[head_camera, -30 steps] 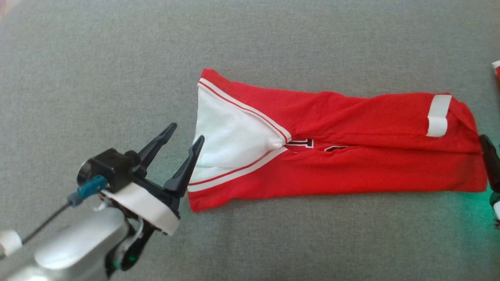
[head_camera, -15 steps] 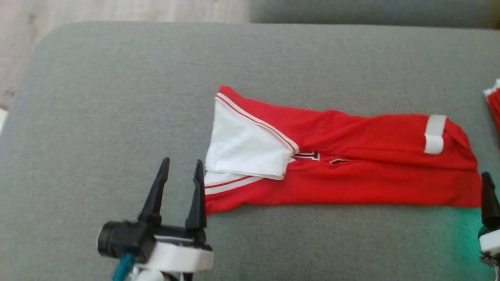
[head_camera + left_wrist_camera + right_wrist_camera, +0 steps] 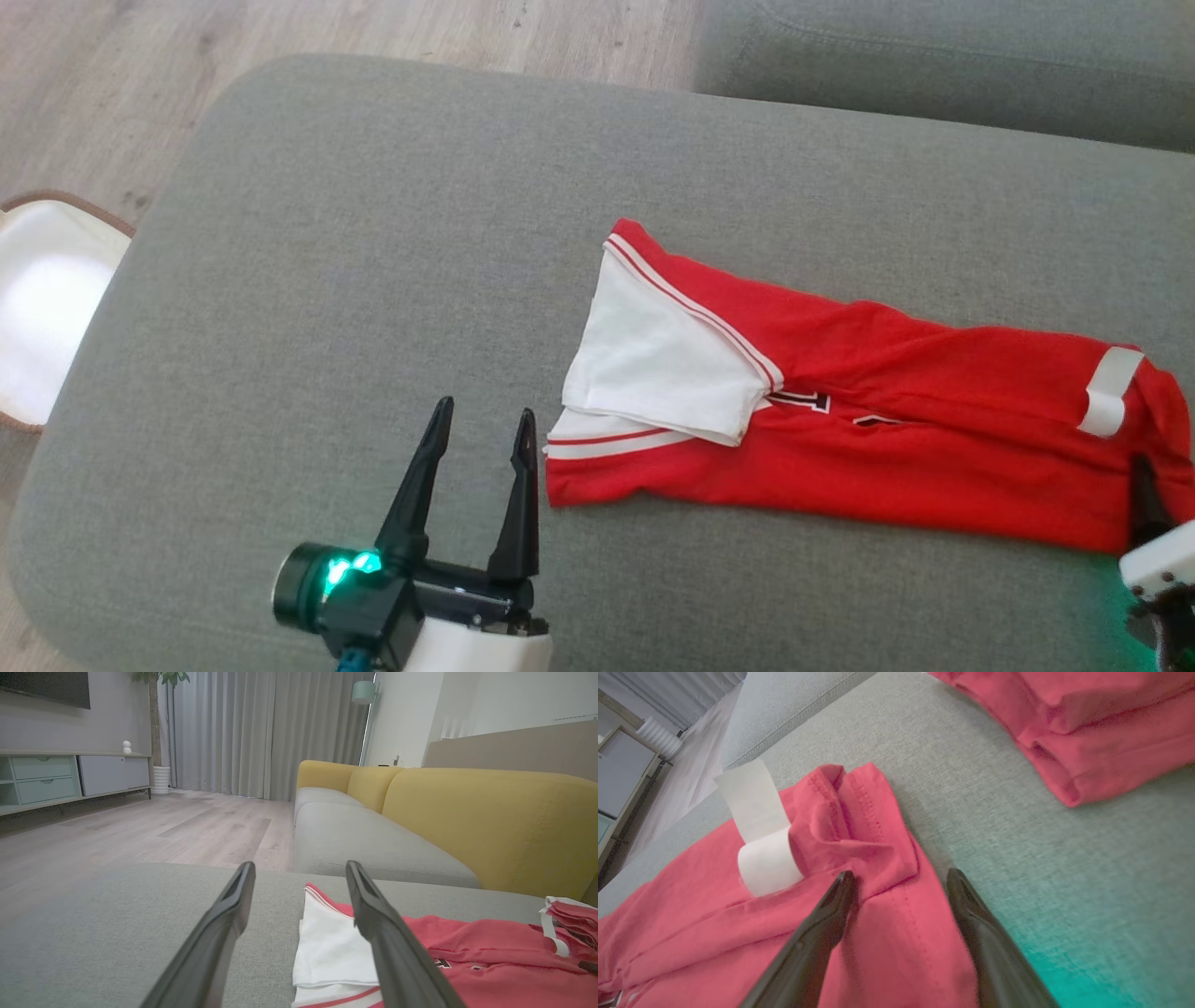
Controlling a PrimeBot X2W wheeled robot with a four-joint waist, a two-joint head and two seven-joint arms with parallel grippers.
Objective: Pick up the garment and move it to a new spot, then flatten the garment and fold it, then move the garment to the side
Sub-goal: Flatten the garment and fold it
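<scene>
Garment (image 3: 887,439), long axis left-to-right: my left gripper (image 3: 485,418) spread empty beside one end, right gripper (image 3: 899,877) likewise over the other.

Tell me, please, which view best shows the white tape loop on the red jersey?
The right wrist view: the white tape loop lies close and large on the red jersey. The head view shows it small; the left wrist view, likely a thin distant strip.

Soft daylight is spread evenly. A green glow (image 3: 1069,956) is thrown on the grey cushion (image 3: 985,793); the far red cloth (image 3: 1092,723) is blurred.
</scene>
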